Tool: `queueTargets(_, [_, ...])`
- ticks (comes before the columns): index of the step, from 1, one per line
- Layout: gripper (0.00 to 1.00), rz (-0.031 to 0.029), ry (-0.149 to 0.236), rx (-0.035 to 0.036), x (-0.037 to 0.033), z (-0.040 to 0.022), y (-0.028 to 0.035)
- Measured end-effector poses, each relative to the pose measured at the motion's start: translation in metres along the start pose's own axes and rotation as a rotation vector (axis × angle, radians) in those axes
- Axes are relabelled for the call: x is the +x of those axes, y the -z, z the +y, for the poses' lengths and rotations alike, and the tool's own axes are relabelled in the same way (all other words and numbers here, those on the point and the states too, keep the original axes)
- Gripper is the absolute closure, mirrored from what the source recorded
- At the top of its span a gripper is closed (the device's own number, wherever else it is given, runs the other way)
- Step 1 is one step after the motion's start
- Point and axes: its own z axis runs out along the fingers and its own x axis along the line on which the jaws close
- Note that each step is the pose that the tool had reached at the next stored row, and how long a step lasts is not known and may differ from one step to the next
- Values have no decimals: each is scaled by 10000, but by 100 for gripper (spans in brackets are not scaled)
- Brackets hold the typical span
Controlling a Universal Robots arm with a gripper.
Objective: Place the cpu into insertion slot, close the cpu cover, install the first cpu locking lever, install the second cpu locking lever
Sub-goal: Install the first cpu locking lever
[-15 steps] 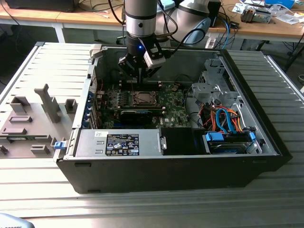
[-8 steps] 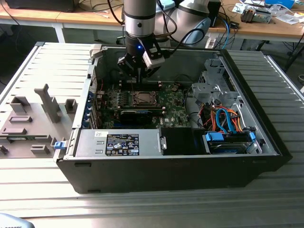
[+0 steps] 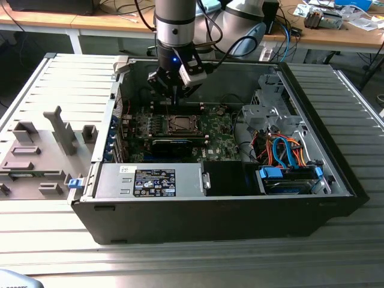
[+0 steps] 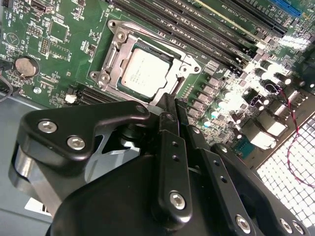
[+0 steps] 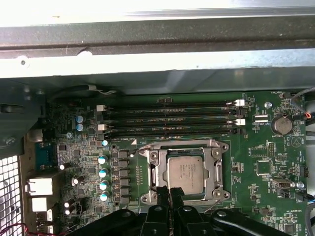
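cpu (image 5: 185, 171) is seated in the insertion slot (image 5: 147, 155): flat square chip, matte silvery-grey top with faint print. It lies level inside the socket frame, also clear in the second wrist view (image 4: 141, 71). The cpu cover (image 5: 215, 172) is a thin silver stamped-metal frame with a square window; it lies flat around the chip with the chip top showing through the window. Shiny corner screws sit at the frame's corners. A thin wire lever (image 5: 170, 142) runs along one frame edge.

gripper (image 5: 170, 196) is black with bolted link arms, and its fingers are nearly closed with a narrow gap between them. Its tips hover some way above the socket. In the exterior view the gripper (image 3: 174, 90) hangs directly above the socket area.

The container is an open black desktop case (image 3: 336, 168) lying on its side on a ribbed metal table (image 3: 198, 264). Inside it are:
- green motherboard (image 5: 256, 167), densely populated, with long black memory slots (image 5: 170, 118) beside the socket
- a coin cell (image 5: 282, 124)
- cylindrical capacitors (image 5: 103, 172)
- grey power supply box (image 3: 150, 180) with a label
- drive cage with orange and blue cables (image 3: 288, 153)

On the exterior view's left, a grey fixture tray (image 3: 36, 150) holds blocky moulded shapes.
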Motion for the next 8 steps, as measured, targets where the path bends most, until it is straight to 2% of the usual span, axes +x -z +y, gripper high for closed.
queueTargets(8, [84, 0, 0, 0, 15, 3, 0])
